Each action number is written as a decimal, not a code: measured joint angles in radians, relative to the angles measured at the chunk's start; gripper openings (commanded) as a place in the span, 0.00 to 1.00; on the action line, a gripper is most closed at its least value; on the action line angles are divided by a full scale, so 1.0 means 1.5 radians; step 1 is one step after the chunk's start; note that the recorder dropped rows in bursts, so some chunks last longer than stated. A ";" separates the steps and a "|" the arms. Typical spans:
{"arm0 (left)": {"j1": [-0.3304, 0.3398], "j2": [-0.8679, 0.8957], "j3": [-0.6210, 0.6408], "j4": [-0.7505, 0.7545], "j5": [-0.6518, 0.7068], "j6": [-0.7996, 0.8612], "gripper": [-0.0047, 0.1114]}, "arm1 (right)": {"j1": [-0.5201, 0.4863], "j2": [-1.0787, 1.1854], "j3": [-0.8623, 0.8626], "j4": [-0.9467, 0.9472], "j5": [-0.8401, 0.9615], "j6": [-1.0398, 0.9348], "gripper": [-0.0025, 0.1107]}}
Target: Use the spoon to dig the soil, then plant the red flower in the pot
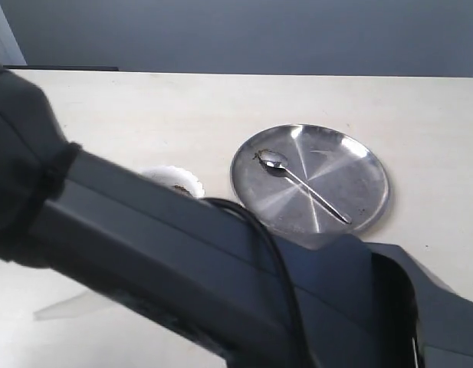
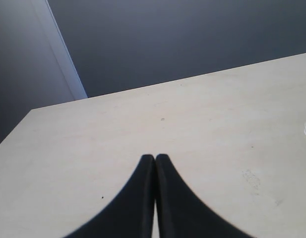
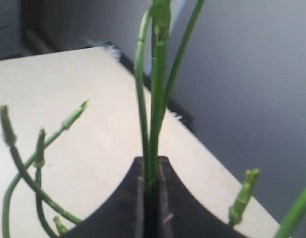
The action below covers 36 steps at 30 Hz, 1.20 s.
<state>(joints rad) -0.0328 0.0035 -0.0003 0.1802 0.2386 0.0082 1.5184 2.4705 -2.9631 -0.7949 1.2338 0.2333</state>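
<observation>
Between the fingers of my right claw, pinched tight with no gap left, stand the thin green stems of the red flower. They run straight out ahead of the fingertips, along the claw's own long axis, while a few shorter side stems with cut tips curl off beside it. No red bloom shows from this wrist, so I cannot tell which end of the flower points away from me. The pot does not show ahead of this claw either; beyond it I see only bare surface and a grey wall.

Seen from off my arms, the pot peeks out with its white wavy rim and a speck of dark soil just behind an arm that fills the foreground; I cannot tell which of mine it is. Near the pot sits the steel plate, and the spoon lies in it, handle slanting away from the pot.

My left claw is pressed shut and empty, pointing out across bare surface. A white scrap at the border of its view may be the pot's rim.

As I judge it, planting depends on swinging my right claw round until the pot's mouth lies beneath the stems, with their axis upright.
</observation>
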 measured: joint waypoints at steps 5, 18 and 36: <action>0.000 0.000 0.000 0.000 0.000 0.001 0.04 | -0.012 -0.027 0.000 0.220 0.001 -0.160 0.02; 0.000 0.000 0.000 0.000 0.000 0.001 0.04 | -0.084 -0.173 0.000 0.430 0.001 -0.246 0.02; 0.000 0.000 0.000 0.000 0.000 0.001 0.04 | -0.070 -0.395 -0.001 0.332 0.002 -0.295 0.02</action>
<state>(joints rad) -0.0328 0.0035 -0.0003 0.1802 0.2386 0.0100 1.4129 1.8780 -2.9653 -0.2962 1.2375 -0.2086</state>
